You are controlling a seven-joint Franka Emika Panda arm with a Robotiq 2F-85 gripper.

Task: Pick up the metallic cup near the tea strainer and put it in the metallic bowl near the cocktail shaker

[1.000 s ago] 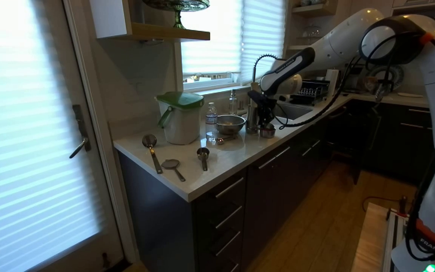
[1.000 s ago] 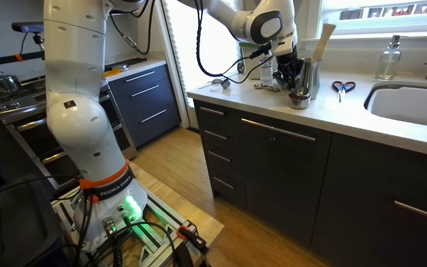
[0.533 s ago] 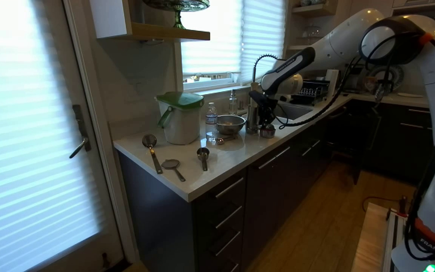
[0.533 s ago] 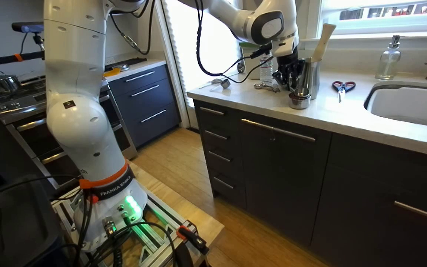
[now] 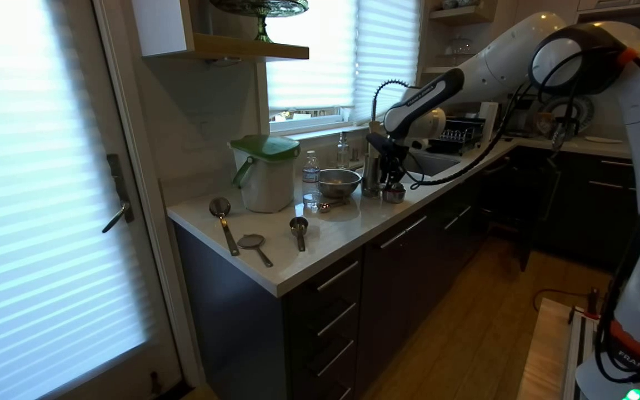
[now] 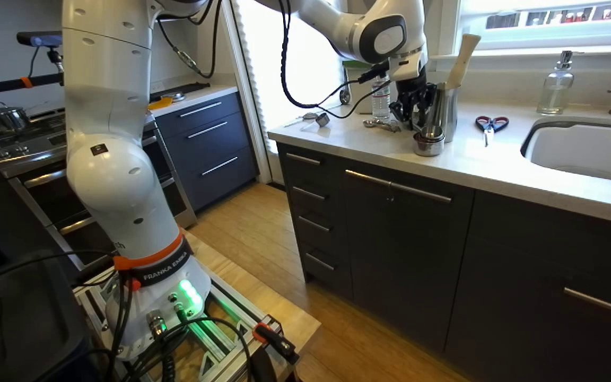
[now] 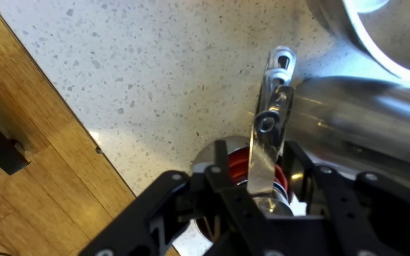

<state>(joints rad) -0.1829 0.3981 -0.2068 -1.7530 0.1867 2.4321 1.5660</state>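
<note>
The white speckled worktop (image 6: 475, 159) is ended by a straight front edge, met by a side edge at a corner. Along the front edge, open room for moving is left between that corner and the white jointed robot arm (image 5: 492, 64), by which the worktop is overhung. Compared with half a second earlier, the arm and the things below are seen in nearly the same places. One white plastic bin (image 5: 267, 189) with a green lid is counted. The black two-fingered hand (image 7: 256, 149) is held with its fingers (image 7: 221, 154) spread, one on each side of flat steel handles (image 7: 265, 149); whether these are touched cannot be told. One wide round steel bowl (image 5: 339, 186) is placed between one clear plastic bottle (image 5: 311, 175) and one tall steel cylinder (image 6: 448, 114), in which a pale wooden utensil (image 6: 462, 61) is stood. The handles are joined to one stack of nested steel cups (image 6: 428, 146), too overlapped to be counted, set just beside the cylinder and near the front edge. One round steel mesh strainer (image 5: 251, 241) and one handled steel cup (image 5: 299, 225), the task's thing, are laid near each other toward the corner, well apart from the hand.
</note>
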